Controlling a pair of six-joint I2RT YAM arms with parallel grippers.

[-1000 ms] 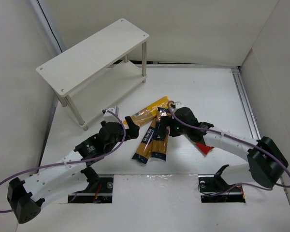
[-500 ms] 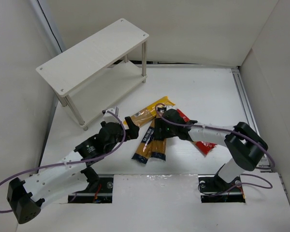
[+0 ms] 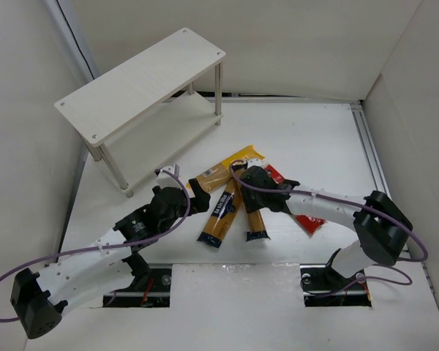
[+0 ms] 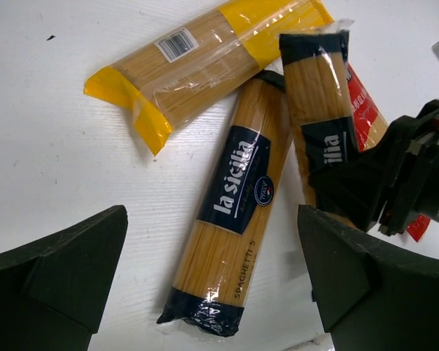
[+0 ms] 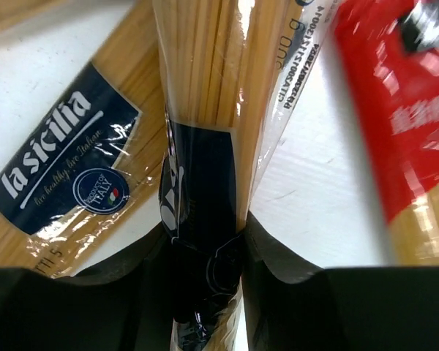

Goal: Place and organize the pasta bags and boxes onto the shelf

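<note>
The white two-tier shelf (image 3: 139, 80) stands at the far left. Several long pasta packets lie fanned out on the table. A yellow packet (image 3: 230, 167) (image 4: 205, 58) lies farthest back. A clear navy-labelled packet (image 3: 219, 210) (image 4: 238, 212) lies flat, and my open left gripper (image 3: 200, 196) (image 4: 211, 219) hovers to the left of it with nothing between the fingers. My right gripper (image 3: 254, 196) (image 5: 205, 241) is shut on the label of the second navy packet (image 3: 257, 219) (image 5: 205, 110). The red packet (image 3: 309, 219) (image 5: 402, 124) lies partly under the right arm.
White walls close in the table on the left, back and right. A metal rail (image 3: 373, 161) runs along the right side. The shelf's lower board (image 3: 168, 139) is open toward the packets. Both arm bases sit at the near edge.
My right gripper has closed on the second navy packet, and that packet's near end has swung to the right, away from the first. The left arm has stayed put, still open.
</note>
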